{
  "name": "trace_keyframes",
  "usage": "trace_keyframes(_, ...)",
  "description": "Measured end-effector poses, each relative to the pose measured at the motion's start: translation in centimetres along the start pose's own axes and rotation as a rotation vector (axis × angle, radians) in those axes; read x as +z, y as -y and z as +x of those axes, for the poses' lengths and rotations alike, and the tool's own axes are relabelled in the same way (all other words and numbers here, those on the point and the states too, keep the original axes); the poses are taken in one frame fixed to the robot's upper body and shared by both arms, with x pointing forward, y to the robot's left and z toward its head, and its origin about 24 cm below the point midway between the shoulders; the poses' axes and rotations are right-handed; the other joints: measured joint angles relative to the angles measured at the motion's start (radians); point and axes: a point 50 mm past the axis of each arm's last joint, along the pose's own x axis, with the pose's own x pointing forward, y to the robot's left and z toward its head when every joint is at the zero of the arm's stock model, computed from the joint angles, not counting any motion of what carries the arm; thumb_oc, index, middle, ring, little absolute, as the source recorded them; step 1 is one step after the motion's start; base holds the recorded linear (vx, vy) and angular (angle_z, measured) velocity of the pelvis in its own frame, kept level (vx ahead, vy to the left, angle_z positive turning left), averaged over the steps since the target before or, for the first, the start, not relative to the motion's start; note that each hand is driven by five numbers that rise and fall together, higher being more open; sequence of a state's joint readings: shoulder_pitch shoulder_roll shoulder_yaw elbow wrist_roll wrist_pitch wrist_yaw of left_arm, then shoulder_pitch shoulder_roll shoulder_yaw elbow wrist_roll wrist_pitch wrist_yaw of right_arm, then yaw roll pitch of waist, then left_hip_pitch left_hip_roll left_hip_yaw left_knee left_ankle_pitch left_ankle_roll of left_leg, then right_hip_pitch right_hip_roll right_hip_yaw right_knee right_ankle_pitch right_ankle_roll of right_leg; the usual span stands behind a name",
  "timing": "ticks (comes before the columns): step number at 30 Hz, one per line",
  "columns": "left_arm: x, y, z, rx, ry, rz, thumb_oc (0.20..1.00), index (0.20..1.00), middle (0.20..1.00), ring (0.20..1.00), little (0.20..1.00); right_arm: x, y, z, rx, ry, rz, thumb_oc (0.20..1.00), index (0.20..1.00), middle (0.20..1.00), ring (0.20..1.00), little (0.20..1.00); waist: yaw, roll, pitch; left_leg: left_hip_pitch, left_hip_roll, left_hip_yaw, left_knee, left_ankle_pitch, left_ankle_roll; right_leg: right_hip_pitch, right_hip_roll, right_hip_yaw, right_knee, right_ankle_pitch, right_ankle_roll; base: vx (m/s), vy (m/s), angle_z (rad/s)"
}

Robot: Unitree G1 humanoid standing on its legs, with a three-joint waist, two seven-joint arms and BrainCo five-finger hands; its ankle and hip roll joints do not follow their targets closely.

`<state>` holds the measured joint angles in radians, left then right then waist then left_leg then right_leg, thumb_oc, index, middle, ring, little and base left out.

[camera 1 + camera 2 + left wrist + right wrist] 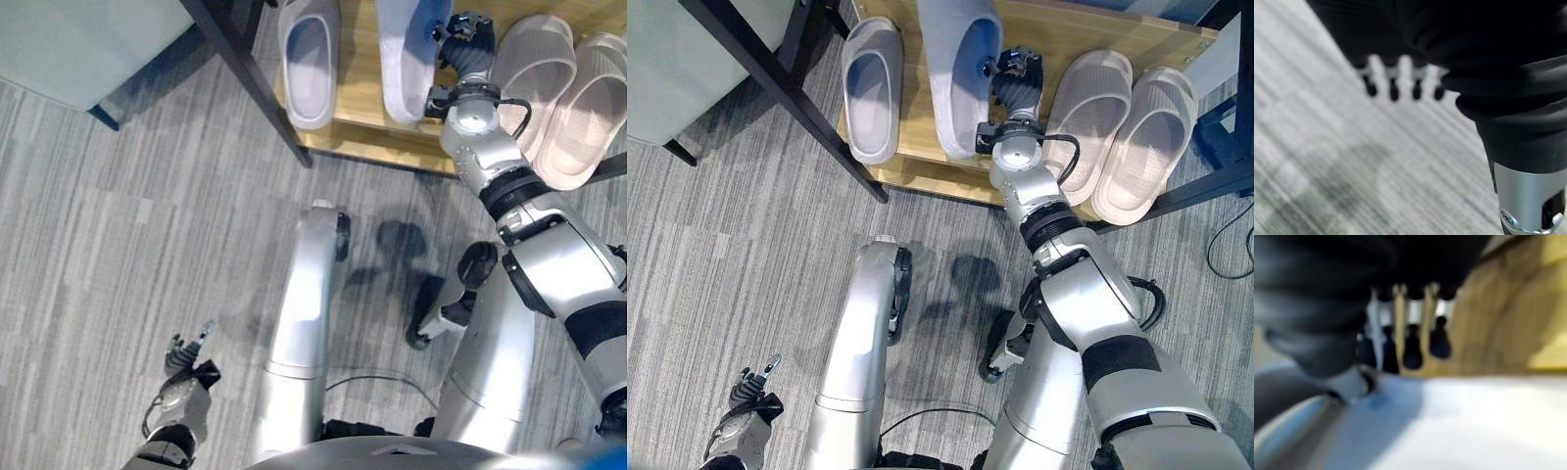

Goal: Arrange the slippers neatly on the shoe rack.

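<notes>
On the wooden shelf (pixel 359 69) of the shoe rack a pale grey slipper (pixel 872 88) lies flat at the left. Beside it a second grey slipper (pixel 955 69) is held slightly raised, with my right hand (pixel 1016 73) shut on the edge of its opening. The right wrist view shows that hand's fingers (pixel 1413 345) over the wooden shelf, beside the slipper's pale surface (pixel 1488 426). A beige pair (pixel 1092 108) (pixel 1146 137) lies side by side at the right of the shelf. My left hand (pixel 186 357) hangs low over the carpet, fingers (pixel 1400 83) straight, holding nothing.
A dark metal post (pixel 245 69) of the rack slants down to the shelf's front left corner. A pale cabinet (pixel 78 39) stands at the far left. A blue frame (pixel 1220 127) sits by the rack's right end. Grey striped carpet (pixel 147 225) lies in front.
</notes>
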<state>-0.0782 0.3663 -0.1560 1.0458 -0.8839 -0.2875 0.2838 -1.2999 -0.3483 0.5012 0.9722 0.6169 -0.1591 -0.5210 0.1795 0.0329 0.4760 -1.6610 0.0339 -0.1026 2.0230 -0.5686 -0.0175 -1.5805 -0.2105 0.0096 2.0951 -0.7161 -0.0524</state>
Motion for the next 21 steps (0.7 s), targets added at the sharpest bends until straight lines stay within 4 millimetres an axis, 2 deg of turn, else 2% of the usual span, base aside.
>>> trace_keyframes(2, 0.2, 0.3, 0.1, -0.006, 0.004, -0.002, 1.0, 1.0, 1.0, 1.0, 1.0, -0.2, -0.9, -0.3, 0.009, -0.012, 0.009, 0.2, 0.2, 0.2, 0.2, 0.2, -0.008, 0.0, 0.0, 0.0, 0.002, -0.003, 0.006, -0.006, 0.001, 0.002, 0.003, -0.003, 0.001, -0.001, 0.0, 0.02, 0.012, -0.06)
trace_keyframes(10, 0.6, 0.7, 0.2, -0.01, 0.013, -0.005, 1.0, 1.0, 1.0, 1.0, 1.0, -0.8, -1.7, -0.8, 0.005, -0.038, 0.003, 0.2, 0.2, 0.2, 0.2, 0.2, -0.015, -0.001, -0.001, 0.003, 0.005, -0.003, 0.013, -0.009, 0.006, 0.011, 0.004, -0.003, 0.0, -0.002, 0.002, 0.0, 0.0, 0.0)
trace_keyframes(13, 0.5, 0.5, 0.2, -0.001, 0.007, -0.002, 1.0, 1.0, 1.0, 1.0, 1.0, -2.3, -2.7, -1.5, 0.008, -0.091, -0.019, 0.2, 0.2, 0.2, 0.2, 0.2, -0.025, -0.01, -0.005, 0.004, 0.011, -0.005, 0.014, -0.013, 0.007, 0.011, 0.013, -0.003, 0.001, -0.003, 0.005, 0.01, -0.013, -0.03)
trace_keyframes(15, 0.5, 0.5, 0.2, 0.001, 0.006, -0.001, 1.0, 1.0, 1.0, 1.0, 1.0, -3.5, -2.8, -1.9, -0.01, -0.145, -0.039, 0.2, 0.2, 0.2, 0.2, 0.2, -0.025, -0.011, -0.006, 0.006, 0.014, -0.005, 0.015, -0.015, 0.006, 0.01, 0.015, -0.004, 0.001, -0.003, 0.005, 0.01, -0.016, -0.05)
trace_keyframes(21, 0.3, 0.5, 0.2, 0.0, -0.003, 0.009, 1.0, 1.0, 1.0, 1.0, 1.0, -4.6, -1.8, -1.8, -0.065, -0.189, -0.077, 0.2, 0.2, 0.2, 0.2, 0.2, -0.024, -0.011, -0.006, 0.006, 0.014, -0.006, 0.015, -0.017, 0.004, 0.01, 0.015, -0.004, 0.001, -0.004, 0.004, 0.0, 0.0, 0.0)
